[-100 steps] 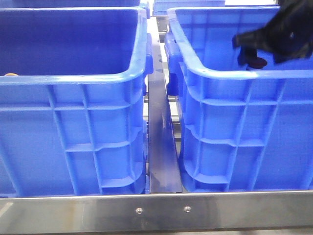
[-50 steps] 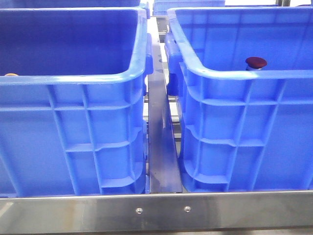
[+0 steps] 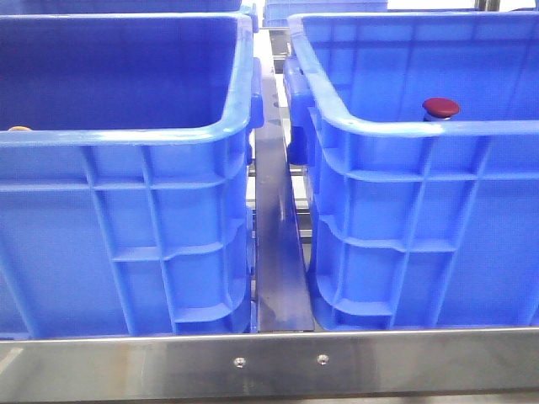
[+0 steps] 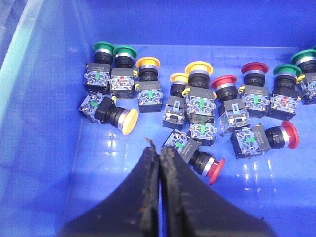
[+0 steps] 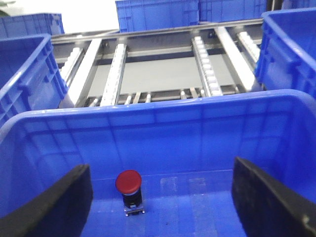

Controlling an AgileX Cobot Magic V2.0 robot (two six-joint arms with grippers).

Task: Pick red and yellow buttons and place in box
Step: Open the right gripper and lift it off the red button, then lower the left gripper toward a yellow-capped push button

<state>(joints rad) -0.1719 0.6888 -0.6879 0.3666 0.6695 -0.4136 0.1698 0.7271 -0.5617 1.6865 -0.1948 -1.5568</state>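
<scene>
Metal rail [image 3: 278, 362]: ran across the very front, two screws showing in it, with both crates standing just behind.
Left crate [image 3: 126, 244]: blue, ribbed, nearest on the left side; from the front only a sliver of an orange cap [image 3: 18, 129] peeked over its near rim at the far left.
Right crate [image 3: 421, 227]: blue, same make, beside the left one with a metal strip [image 3: 274, 244] between them.
Left claw [image 4: 159, 163]: hung inside the left crate, its two dark fingers pressed together with nothing between them, tips just short of the pile.
Button pile: a loose cluster of push buttons lay on the left crate's floor, red, yellow and green caps mixed.
Yellow button [image 4: 121, 118]: lay on its side, cap towards the claw, at the near edge of the pile, apart from the fingers.
Red button on its side [image 4: 205, 165]: lay just beside the left claw's tips; I could not tell whether it touched them.
Green buttons [image 4: 102, 49]: lay on their sides at the back of the pile.
Right claw [image 5: 160, 202]: fingers spread wide apart over the right crate, holding nothing.
Red button [image 5: 129, 183]: stood upright and alone on the right crate's floor, cap up, between the open fingers but clear of both; from the front its dark red dome [image 3: 441, 107] showed just above the near rim.
Roller conveyor [image 5: 163, 69]: lay beyond the right crate.
Far crates [image 5: 158, 15]: more blue ones stood at the back.
</scene>
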